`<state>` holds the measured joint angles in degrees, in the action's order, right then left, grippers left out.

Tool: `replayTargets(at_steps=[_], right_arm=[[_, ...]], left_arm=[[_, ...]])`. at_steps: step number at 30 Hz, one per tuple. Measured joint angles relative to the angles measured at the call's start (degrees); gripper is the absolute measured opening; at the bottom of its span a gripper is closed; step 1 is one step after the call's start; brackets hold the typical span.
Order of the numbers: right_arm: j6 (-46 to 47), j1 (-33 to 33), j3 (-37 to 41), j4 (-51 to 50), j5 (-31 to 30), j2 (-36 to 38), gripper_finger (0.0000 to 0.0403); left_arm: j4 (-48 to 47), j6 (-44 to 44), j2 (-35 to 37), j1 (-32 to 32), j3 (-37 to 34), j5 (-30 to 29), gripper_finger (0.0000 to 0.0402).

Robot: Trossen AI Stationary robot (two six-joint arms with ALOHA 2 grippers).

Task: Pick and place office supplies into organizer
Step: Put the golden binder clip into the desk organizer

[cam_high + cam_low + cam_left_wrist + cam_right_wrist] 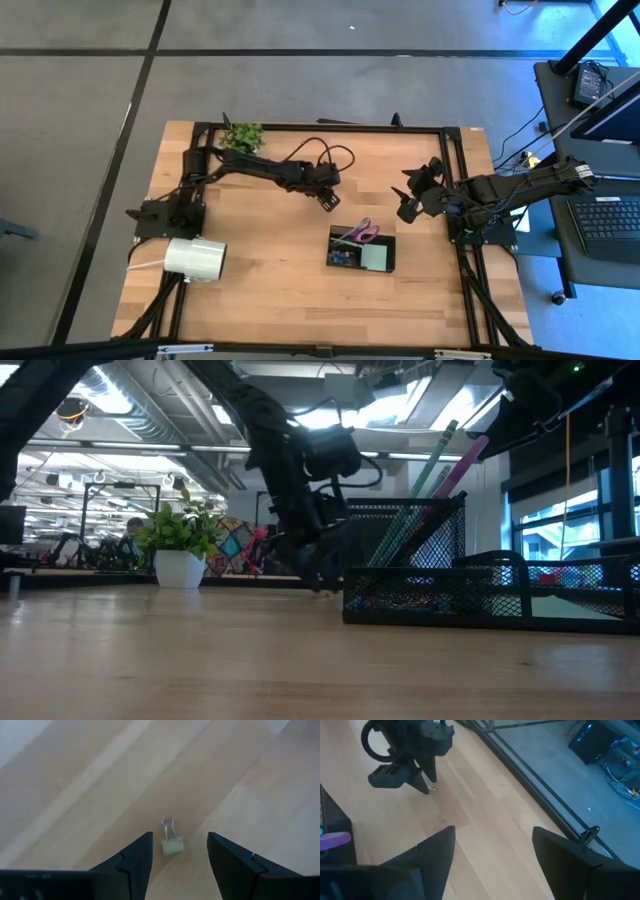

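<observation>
The left hand (176,862), fingers spread wide, straddles a small binder clip (172,845) lying on the tabletop (75,795). The right hand (408,200), also wide, waits right of centre.

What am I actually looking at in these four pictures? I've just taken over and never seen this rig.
Two dark robot arms work at a wooden table. One picture looks straight down, one looks level across the tabletop, and two come from cameras on the arms' wrists.

The left gripper is low over the table with its fingers open around a small pale binder clip, which lies on the wood and is not gripped. The right gripper waits, open and empty, near the table's right side.

The black mesh organizer already holds purple-handled scissors, a pale green sticky-note pad and some pens. A big white roll and a small green plant also stand on the table.
</observation>
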<state>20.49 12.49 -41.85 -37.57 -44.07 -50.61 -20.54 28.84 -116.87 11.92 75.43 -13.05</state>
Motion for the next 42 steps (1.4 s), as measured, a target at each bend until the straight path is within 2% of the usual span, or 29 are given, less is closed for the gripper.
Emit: replayTargets(at_steps=[3, 25, 35, 42], right_arm=[[0.0, 0.0, 0.0, -0.1, 0.0, 0.0, 0.0268], [-0.2, 0.0, 0.0, -0.7, 0.1, 0.0, 0.0268], [-0.2, 0.0, 0.0, -0.7, 0.1, 0.0, 0.0268], [-0.2, 0.0, 0.0, -0.7, 0.1, 0.0, 0.0268]], left_arm=[[-2.9, 0.0, -0.9, -0.4, 0.8, -1.0, 0.0180], [-3.3, 1.9, -2.7, -0.6, 1.0, 0.5, 0.0178], [-3.5, 1.8, -2.7, -0.5, 0.9, 0.5, 0.0125], [-3.6, 0.5, -2.7, -0.5, 0.9, 0.8, 0.0105]])
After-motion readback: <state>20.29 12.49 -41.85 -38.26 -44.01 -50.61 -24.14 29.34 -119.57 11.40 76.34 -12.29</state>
